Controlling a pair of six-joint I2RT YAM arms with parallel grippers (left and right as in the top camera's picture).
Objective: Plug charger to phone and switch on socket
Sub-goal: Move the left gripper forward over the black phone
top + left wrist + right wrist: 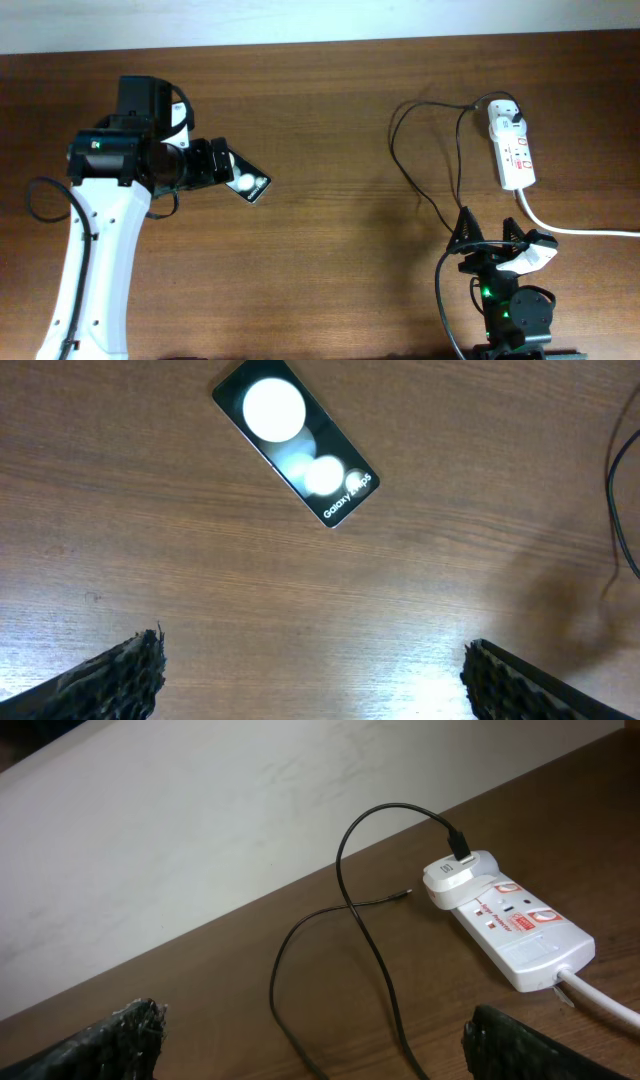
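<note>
**Grippers both spread wide, nothing held**

Clock directions follow the overhead view unless stated.

Phone (296, 440): lies flat on the table (330, 100) toward 9 o'clock, its length running from 10 to 4 o'clock. It is unplugged.

Left gripper (315, 670): jaws wide apart. The phone sits at its 4 o'clock, near but untouched.

Charger (345, 895): the white adapter (457, 880) is seated in the 12 o'clock end of the socket (520, 925). The black cable loops toward 9 o'clock. In the right wrist view its tip (405, 895) lies loose at 9 o'clock of the adapter, well apart from the phone.

Socket: sits at 2 o'clock on the table. The switch position cannot be told. Its white cord (575, 228) runs off toward 4 o'clock.

Right gripper (488, 232): jaws spread, at 6 o'clock of the socket, clear of it.
</note>
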